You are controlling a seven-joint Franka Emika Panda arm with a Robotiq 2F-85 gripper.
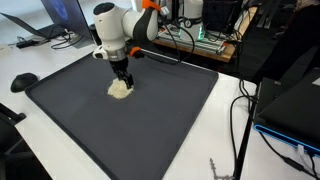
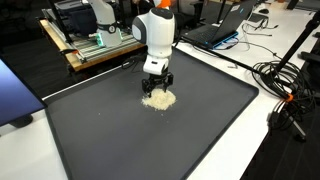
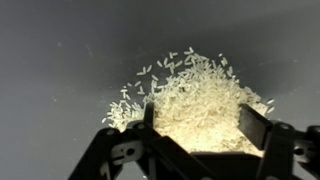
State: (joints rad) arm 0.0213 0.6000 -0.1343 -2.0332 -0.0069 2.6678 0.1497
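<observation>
On matte dark mat (image 2: 90, 120) — loose pale heap of rice grains (image 3: 195, 100), fingers (image 3: 252, 122) spread apart, straddling it.

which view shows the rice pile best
The wrist view: the rice is large in the middle of the frame, single grains visible between the gripper fingers. In both exterior views it is only a small pale heap on the dark mat under the gripper.

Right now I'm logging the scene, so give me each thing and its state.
gripper: jaws apart, down over the pile, nothing held.
rice pile: loose heap on the mat, grains scattered at its edge.
dark mat: lying flat on the table.
laptop: lid open.
</observation>
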